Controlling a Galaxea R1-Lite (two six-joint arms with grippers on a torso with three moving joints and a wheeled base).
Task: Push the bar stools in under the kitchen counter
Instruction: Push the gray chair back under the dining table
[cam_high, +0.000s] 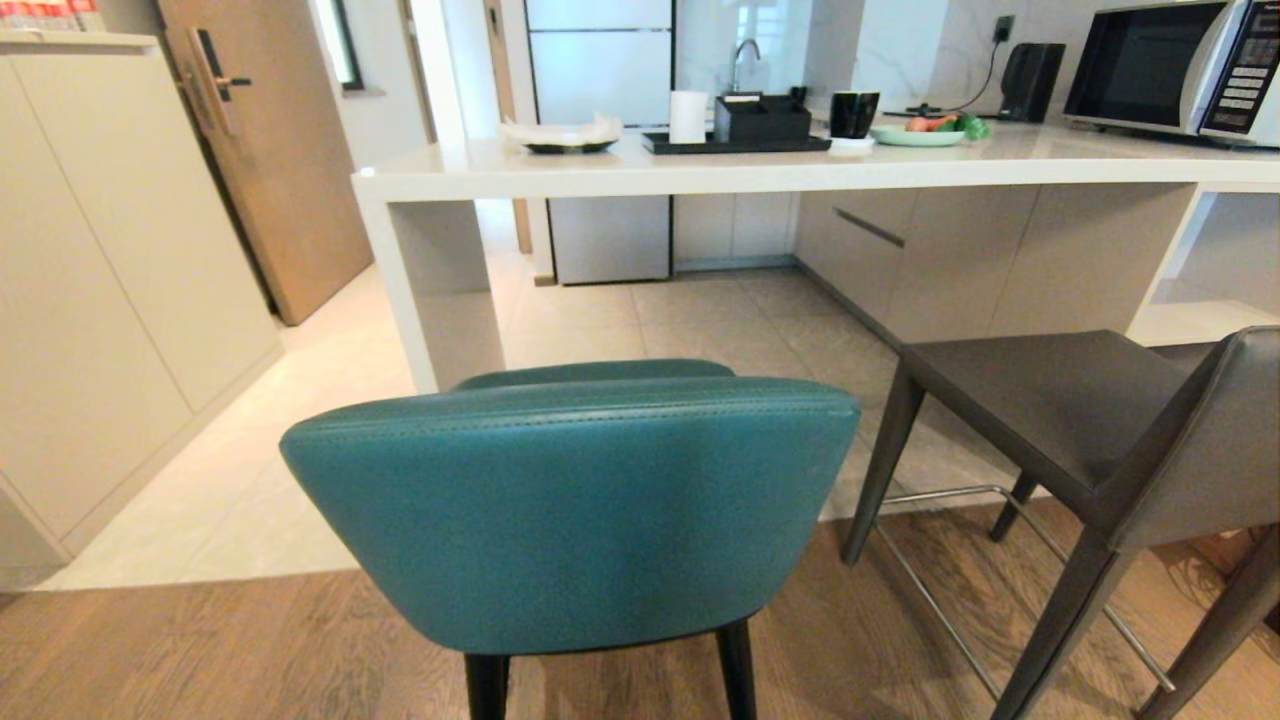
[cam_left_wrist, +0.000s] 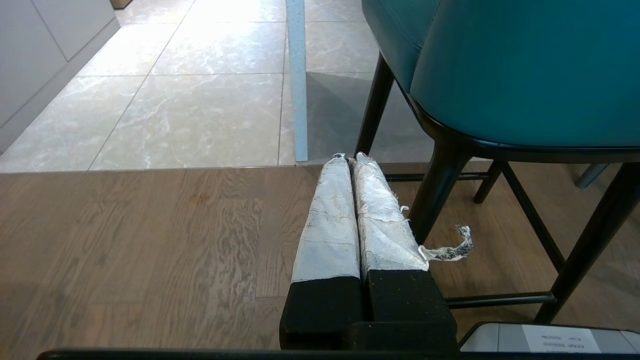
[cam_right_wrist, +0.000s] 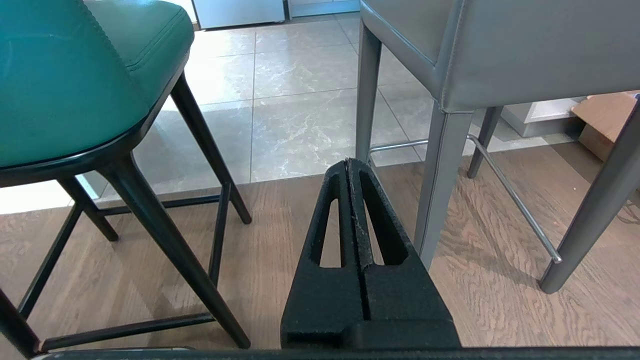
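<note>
Both my claws, left (cam_left_wrist: 348, 159) and right (cam_right_wrist: 348, 161), are clenched on nothing and hang low by the legs, since the teal stool (cam_high: 575, 505) at lower centre and grey stool (cam_high: 1090, 420) at right stand short of the counter (cam_high: 760, 170) across the top.

Teal and grey seats before a white counter

Teal leather stool (cam_high: 570, 510) with black legs; dark grey boxy stool (cam_high: 1100, 420); glossy white stone counter (cam_high: 800, 170); brown wood-grain floor (cam_high: 200, 650); pale marbled tiles (cam_high: 720, 320).
</note>
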